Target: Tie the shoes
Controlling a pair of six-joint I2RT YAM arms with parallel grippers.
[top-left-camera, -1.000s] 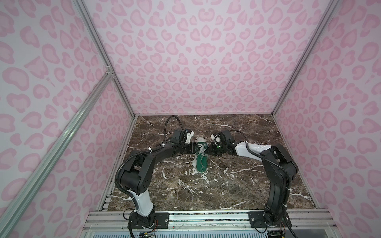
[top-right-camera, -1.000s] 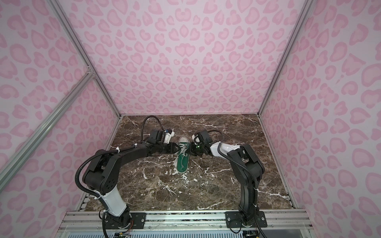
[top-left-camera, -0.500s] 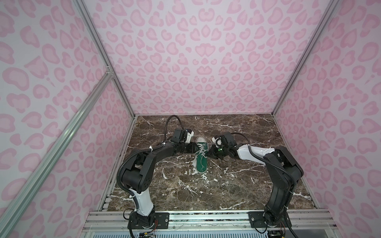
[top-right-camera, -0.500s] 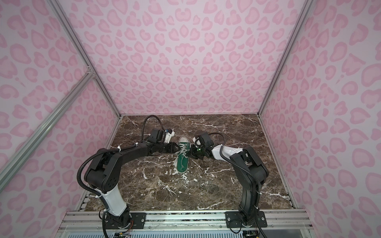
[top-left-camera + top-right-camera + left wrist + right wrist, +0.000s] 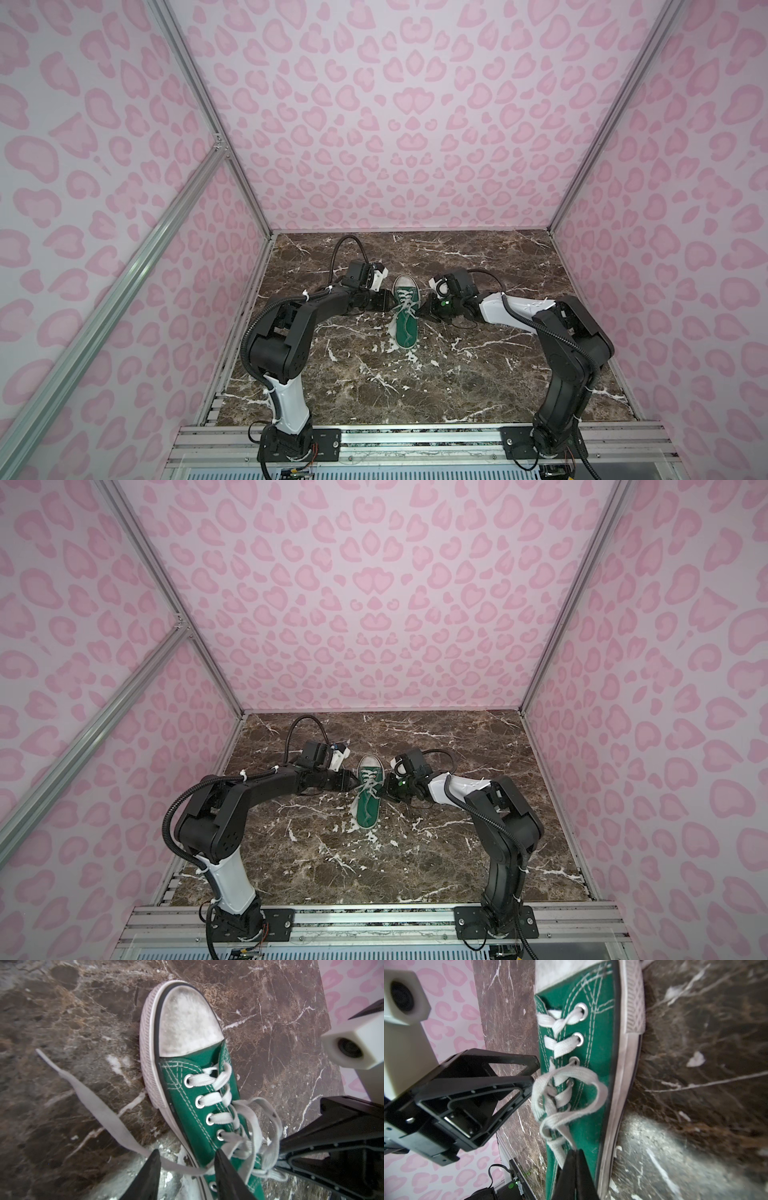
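A green sneaker [image 5: 405, 332] [image 5: 366, 812] lies mid-table, its white toe cap [image 5: 187, 1024] pointing at the back wall. Its white laces [image 5: 571, 1076] form loose loops over the eyelets. My left gripper [image 5: 187, 1159] [image 5: 390, 301] is at the shoe's left side, open. One long lace end [image 5: 99, 1109] runs between its fingers and trails onto the marble, and it is not pinched. My right gripper [image 5: 576, 1153] [image 5: 424, 311] is at the shoe's right side, shut on a lace strand coming out of the loops.
The marble tabletop [image 5: 457, 374] is walled by pink patterned panels [image 5: 395, 124] on three sides. An aluminium rail [image 5: 415, 440] carrying both arm bases runs along the front. The two grippers face each other closely across the shoe.
My right arm's elbow has shifted a little outward while the gripper stays at the shoe. The shoe and the left arm have hardly moved.
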